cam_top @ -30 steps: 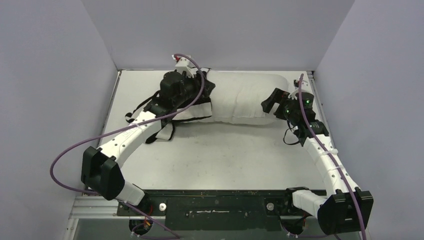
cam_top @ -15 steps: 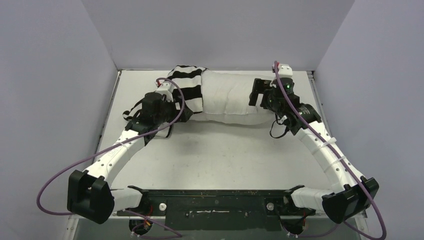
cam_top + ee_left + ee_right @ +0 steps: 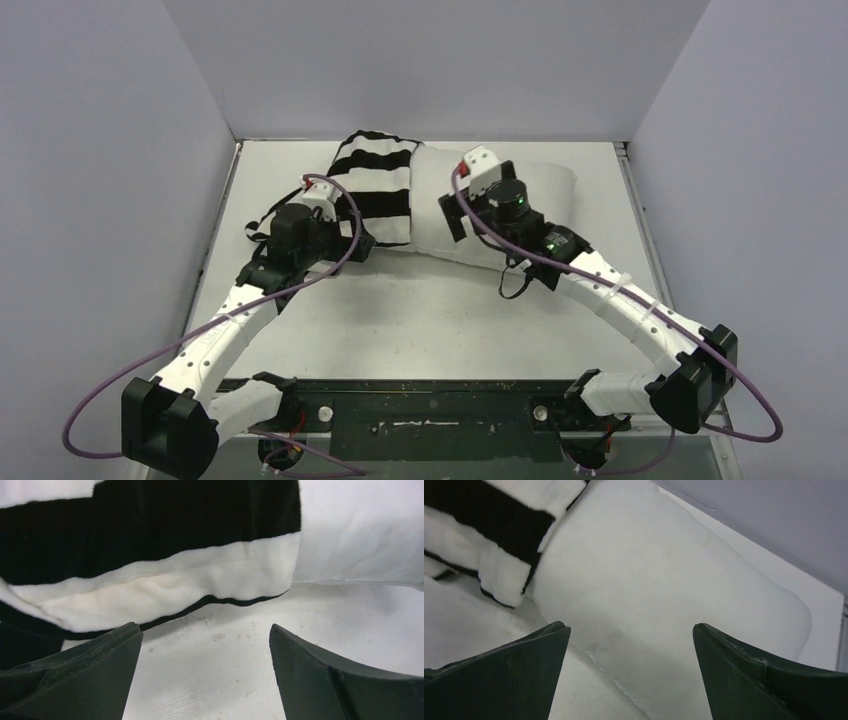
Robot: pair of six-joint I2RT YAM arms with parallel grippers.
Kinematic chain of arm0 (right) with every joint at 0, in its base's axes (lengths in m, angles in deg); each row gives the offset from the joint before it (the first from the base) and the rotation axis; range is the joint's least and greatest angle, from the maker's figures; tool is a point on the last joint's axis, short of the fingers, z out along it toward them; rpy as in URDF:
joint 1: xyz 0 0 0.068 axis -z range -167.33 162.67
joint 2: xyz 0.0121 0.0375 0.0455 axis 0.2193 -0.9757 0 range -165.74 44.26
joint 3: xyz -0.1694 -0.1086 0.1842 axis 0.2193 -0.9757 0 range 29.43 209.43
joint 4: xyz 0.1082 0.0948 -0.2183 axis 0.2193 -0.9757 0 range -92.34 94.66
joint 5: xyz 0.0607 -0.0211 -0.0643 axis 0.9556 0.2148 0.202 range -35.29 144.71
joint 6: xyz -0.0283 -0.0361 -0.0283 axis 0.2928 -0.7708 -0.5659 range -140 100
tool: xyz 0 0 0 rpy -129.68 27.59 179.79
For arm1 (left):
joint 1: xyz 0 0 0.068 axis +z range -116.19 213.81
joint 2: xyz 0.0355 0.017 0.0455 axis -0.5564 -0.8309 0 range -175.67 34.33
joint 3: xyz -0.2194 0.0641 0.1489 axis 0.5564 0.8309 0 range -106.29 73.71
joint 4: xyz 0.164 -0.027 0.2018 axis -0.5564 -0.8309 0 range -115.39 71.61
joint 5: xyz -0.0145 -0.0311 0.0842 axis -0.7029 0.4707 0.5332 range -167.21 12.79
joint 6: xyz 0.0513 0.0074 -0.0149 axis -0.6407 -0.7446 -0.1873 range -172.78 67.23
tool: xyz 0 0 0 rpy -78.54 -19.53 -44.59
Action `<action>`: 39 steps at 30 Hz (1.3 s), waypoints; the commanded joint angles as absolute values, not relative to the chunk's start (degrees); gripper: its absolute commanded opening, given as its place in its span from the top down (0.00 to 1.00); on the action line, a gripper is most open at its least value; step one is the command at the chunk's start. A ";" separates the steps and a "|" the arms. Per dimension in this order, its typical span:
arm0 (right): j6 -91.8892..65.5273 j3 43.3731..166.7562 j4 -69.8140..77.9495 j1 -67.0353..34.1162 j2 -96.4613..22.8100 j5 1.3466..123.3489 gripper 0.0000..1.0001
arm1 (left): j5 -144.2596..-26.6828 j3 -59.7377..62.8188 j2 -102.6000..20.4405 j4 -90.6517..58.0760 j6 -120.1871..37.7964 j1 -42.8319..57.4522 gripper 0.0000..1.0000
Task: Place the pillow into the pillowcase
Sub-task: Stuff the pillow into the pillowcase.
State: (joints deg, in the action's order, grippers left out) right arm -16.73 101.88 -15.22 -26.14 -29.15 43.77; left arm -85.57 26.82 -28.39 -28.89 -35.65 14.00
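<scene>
Table (image 3: 420, 310): white, flat, rectangular; its surface is dull and scuffed, with faint grey marks toward the middle.
Specks (image 3: 220, 636): small pale crumbs and bits of lint scattered on the table surface, seen close in the left wrist view.
Rim (image 3: 628, 160): a thin metal strip runs along the table's right edge, and there is one like it along the left edge.
Back wall (image 3: 430, 60): plain lavender-grey panel standing along the table's far edge.
Side walls (image 3: 100, 200): same plain colour, closing in the left and right edges.
Base plate (image 3: 430, 408): long black bar along the near edge, with two round silver bolts (image 3: 323, 412).
</scene>
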 commanded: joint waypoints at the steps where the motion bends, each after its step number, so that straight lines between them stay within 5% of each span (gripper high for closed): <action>1: -38.12 92.95 -1.91 -32.75 -30.53 41.79 0.00 | -79.11 28.14 -25.02 -30.85 -40.16 14.39 0.03; 9: -64.98 75.89 26.41 -41.95 -34.64 38.37 0.00 | -76.90 30.02 -22.67 -30.43 -39.23 14.39 0.03; 23: -78.08 74.77 45.81 -38.80 -53.39 39.95 0.02 | -79.93 31.22 -23.18 -29.32 -39.13 14.47 0.03; 25: -77.70 76.42 46.64 -37.76 -56.09 40.05 0.18 | -79.79 31.25 -23.03 -29.36 -39.09 14.47 0.03; 27: -75.68 76.28 51.86 -36.71 -57.29 41.35 0.53 | -79.47 31.41 -22.63 -29.17 -38.69 14.52 0.04; 30: -72.59 76.79 54.46 -36.05 -58.18 42.12 0.94 | -78.61 31.43 -22.47 -29.01 -38.36 14.56 0.08; 31: -70.98 77.36 54.64 -36.05 -57.88 41.54 1.00 | -78.30 31.27 -22.48 -29.15 -38.32 14.56 0.10; 39: -44.51 87.88 33.14 -35.72 -44.07 45.87 1.00 | -81.82 30.43 -18.99 -24.13 -31.65 13.86 0.34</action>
State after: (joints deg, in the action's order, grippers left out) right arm -61.91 78.36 39.51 -35.78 -53.28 42.65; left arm -79.36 31.89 -22.21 -30.97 -36.42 14.11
